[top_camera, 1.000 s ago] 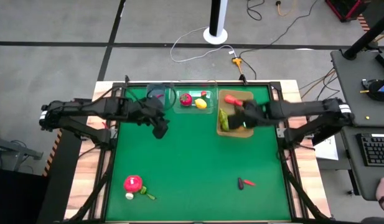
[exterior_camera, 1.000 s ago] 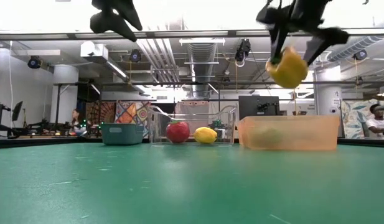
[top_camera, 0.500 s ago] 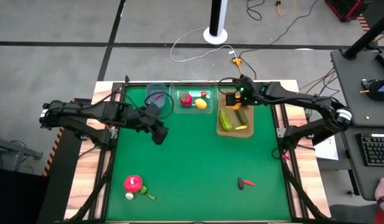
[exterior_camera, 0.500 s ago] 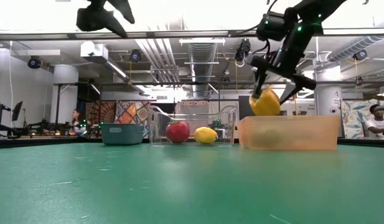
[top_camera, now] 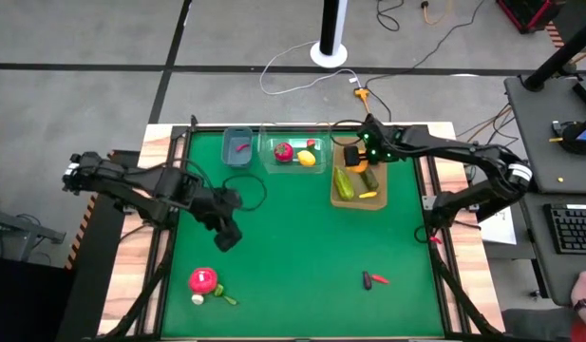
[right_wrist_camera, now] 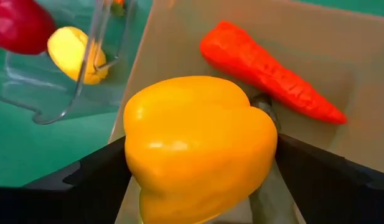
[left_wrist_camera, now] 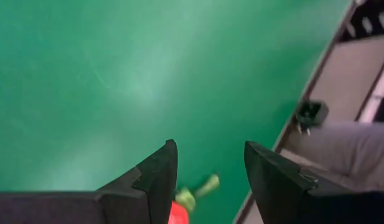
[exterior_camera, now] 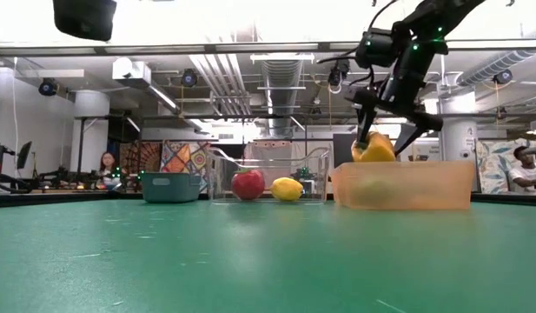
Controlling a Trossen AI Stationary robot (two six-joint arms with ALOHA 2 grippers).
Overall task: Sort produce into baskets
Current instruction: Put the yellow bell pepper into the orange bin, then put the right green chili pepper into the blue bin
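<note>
Pepper [right_wrist_camera: 198, 146] largely hidden under right gripper [top_camera: 355, 155] in high view; seen pinched between its fingers, held over far end of tan tray [top_camera: 379, 202], beside carrot [right_wrist_camera: 266, 71]. Cucumbers [top_camera: 343, 182] lie in tray. Left gripper [top_camera: 226, 237] spread, nothing held, over open green mat [top_camera: 302, 247]. Red piece [top_camera: 203, 280] near front-left edge, partly cut off in left wrist view.
</note>
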